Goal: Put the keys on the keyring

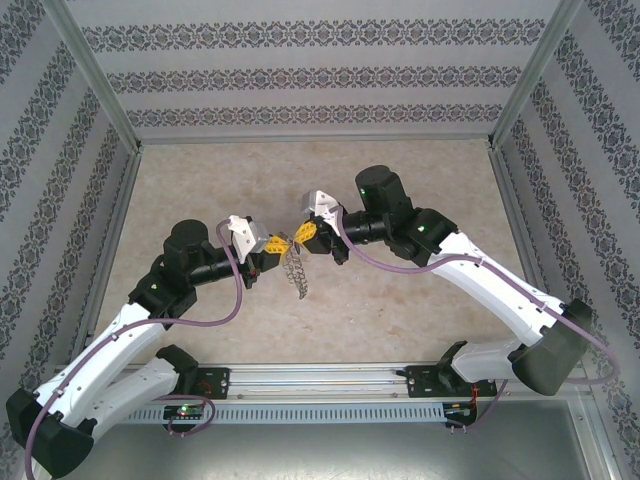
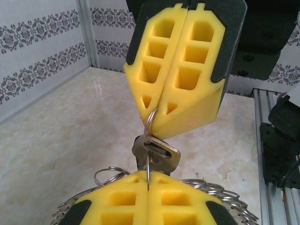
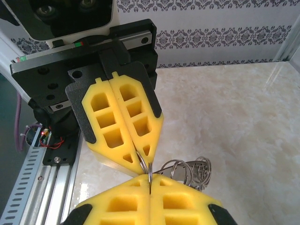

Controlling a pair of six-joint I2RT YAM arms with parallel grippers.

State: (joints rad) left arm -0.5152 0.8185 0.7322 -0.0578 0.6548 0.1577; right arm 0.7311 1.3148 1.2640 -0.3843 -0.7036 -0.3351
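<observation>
Both grippers meet tip to tip above the middle of the table. My left gripper (image 1: 283,243) (image 2: 148,174) is shut on the thin wire of a keyring (image 2: 149,166), seen edge-on between its yellow pads. My right gripper (image 1: 304,233) (image 3: 150,177) is shut on a keyring (image 3: 149,169) as well. From the left wrist, the right gripper (image 2: 154,112) pinches a ring that passes through a silver key (image 2: 161,154). Viewed from the right wrist, the left gripper (image 3: 140,157) faces mine. A string of linked rings hangs below.
The marbled beige table (image 1: 420,300) is boxed in by patterned walls (image 1: 300,75) at the back and both sides. An aluminium rail (image 1: 320,378) with the arm bases runs along the near edge. Metal frame posts (image 1: 95,70) rise at the back corners.
</observation>
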